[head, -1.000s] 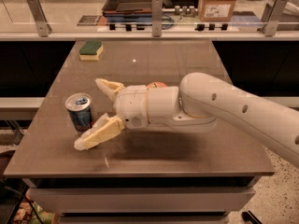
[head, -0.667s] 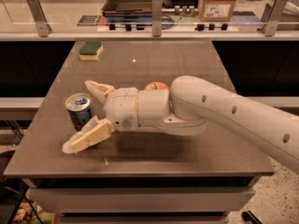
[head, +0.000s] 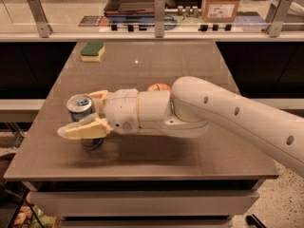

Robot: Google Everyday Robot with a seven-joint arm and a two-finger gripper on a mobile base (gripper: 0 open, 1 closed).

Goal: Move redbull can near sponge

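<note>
Gripper (head: 77,113) at the redbull can (head: 80,106), jaws spread around it

I see the jaws closing with the can upright between them on the near left part of the tabletop (head: 199,160); the near finger crosses in front of the can's lower body, the far finger sits just behind its silver top; the near one may be touching the can's side, though from this angle I can't be sure of contact; the sponge (head: 92,51) lies well apart at the far left of the tabletop, green side up; an apple (head: 159,86) shows partly behind the wrist.
</note>
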